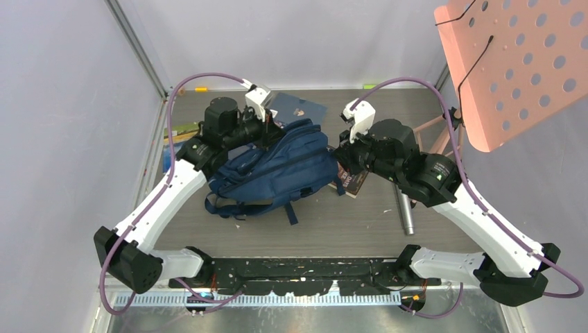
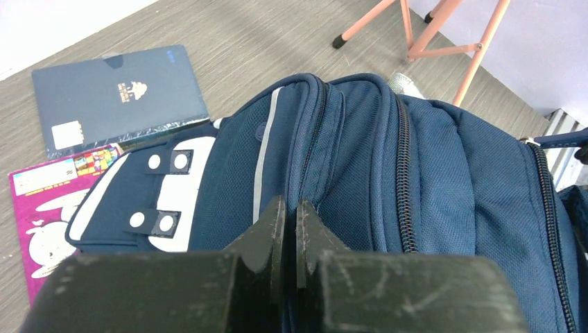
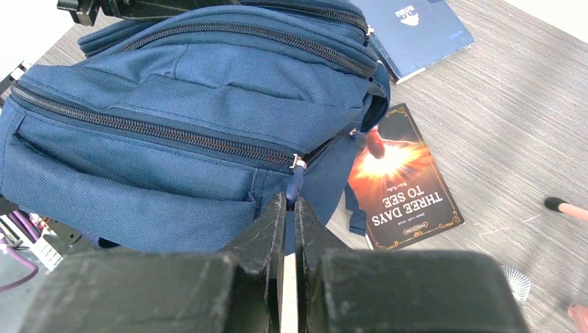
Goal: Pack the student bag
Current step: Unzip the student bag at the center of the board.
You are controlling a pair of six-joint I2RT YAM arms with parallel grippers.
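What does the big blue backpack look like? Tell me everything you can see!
The backpack is navy woven fabric with a grey stripe, white patches on its front pocket, long zippers and dangling straps. It lies slumped on the grey table, with a strap over a black book. The left gripper pinches the backpack's fabric in its jaws. The right gripper pinches a blue zipper pull in its jaws.

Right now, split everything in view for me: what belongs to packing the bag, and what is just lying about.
For the job: student bag; likely contents: navy folder, magenta book, Three Days to See book.
Lying about: pink perforated stand; metal cylinder, purpose unclear.
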